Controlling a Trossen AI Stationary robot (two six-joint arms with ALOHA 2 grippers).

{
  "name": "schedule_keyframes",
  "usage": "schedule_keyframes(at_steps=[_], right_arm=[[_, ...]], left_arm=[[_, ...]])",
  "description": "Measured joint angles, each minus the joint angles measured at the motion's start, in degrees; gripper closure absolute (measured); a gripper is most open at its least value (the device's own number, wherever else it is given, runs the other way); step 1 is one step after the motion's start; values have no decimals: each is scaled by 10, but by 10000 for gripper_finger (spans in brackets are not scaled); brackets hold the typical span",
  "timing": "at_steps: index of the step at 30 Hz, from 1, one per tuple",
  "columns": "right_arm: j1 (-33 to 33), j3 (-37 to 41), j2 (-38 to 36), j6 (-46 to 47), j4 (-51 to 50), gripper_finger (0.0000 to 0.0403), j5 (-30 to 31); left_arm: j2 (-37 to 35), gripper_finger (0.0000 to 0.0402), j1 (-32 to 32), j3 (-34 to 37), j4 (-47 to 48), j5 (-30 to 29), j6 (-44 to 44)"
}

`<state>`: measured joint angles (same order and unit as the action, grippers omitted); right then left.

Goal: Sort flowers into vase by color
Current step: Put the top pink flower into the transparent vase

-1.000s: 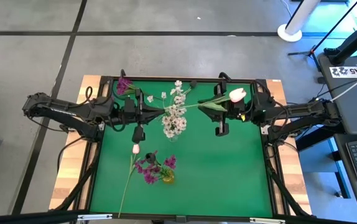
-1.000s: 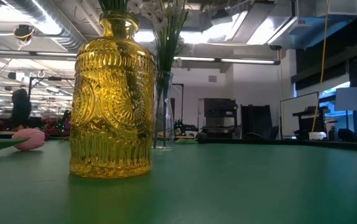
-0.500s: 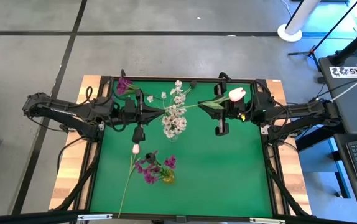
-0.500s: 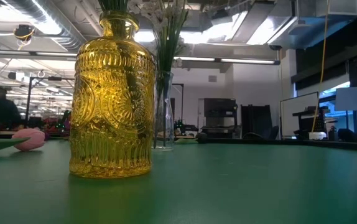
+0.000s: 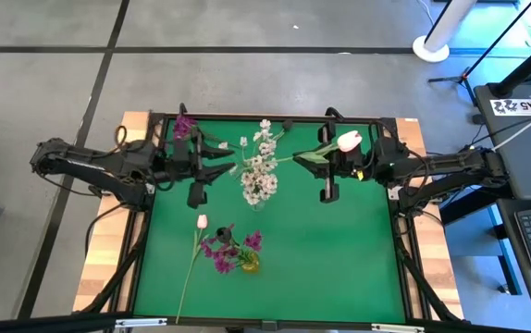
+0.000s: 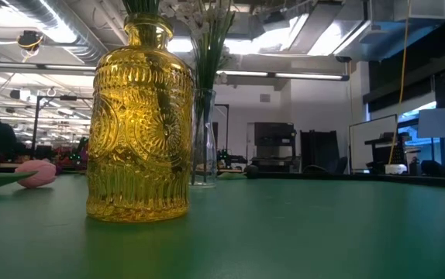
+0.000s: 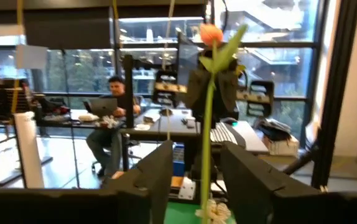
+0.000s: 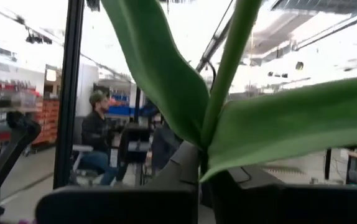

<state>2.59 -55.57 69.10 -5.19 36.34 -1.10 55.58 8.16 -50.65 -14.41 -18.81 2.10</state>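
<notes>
Tulip stem (image 5: 314, 154): light, limp, thin; right gripper (image 5: 328, 159) pinches stalk near leaves, best hold there. Left gripper (image 5: 212, 169) jaws spread, empty, beside clear vase (image 5: 255, 196).

- Green tabletop (image 5: 321, 250), framed in black.
- Yellow glass vase (image 6: 140, 124) stands on it, magenta flowers (image 5: 224, 250) inside.
- Clear vase (image 6: 201, 143) behind holds white blossoms (image 5: 259, 171).
- Tulip stem (image 5: 191, 264) lies flat beside the yellow vase.
</notes>
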Motion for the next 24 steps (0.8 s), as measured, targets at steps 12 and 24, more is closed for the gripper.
schedule_keyframes(at_steps=[12,24], right_arm=[[0,-225,-12,-28,-439,397,46],[0,-402,1,14,-743,398,96]], left_arm=[[-94,221,37,-1,145,-113,-32],[-119,221,37,-1,286,-156,-95]])
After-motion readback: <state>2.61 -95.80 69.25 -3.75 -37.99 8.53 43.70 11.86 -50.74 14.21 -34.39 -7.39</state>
